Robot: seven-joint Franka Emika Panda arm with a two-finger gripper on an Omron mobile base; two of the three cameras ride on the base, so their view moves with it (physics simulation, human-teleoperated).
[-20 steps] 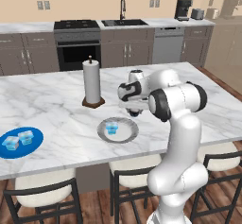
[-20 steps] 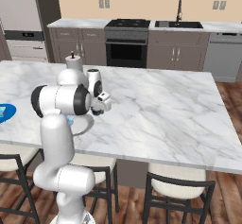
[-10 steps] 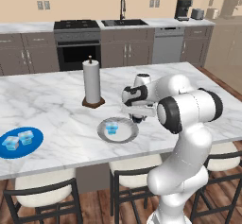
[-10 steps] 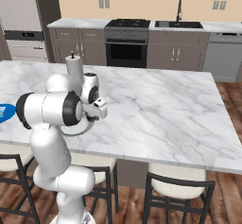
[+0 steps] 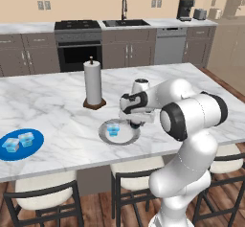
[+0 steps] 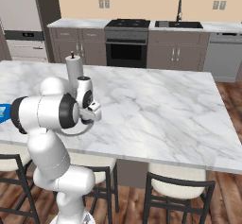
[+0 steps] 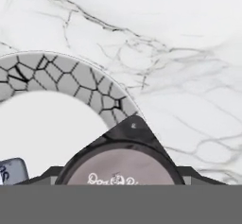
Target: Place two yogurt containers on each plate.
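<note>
Hovering at the grey plate's (image 5: 119, 136) right rim, the gripper (image 5: 135, 123) was clamped on the dark yogurt cup (image 7: 121, 164). Released there, the cup could have caught the raised rim and tipped onto the counter (image 5: 57, 111).

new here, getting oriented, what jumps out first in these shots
The white arm bends low over the marble island, its gripper at the grey plate, holding a dark yogurt cup. One blue cup sits on that plate; two more sit on the blue plate at far left.
</note>
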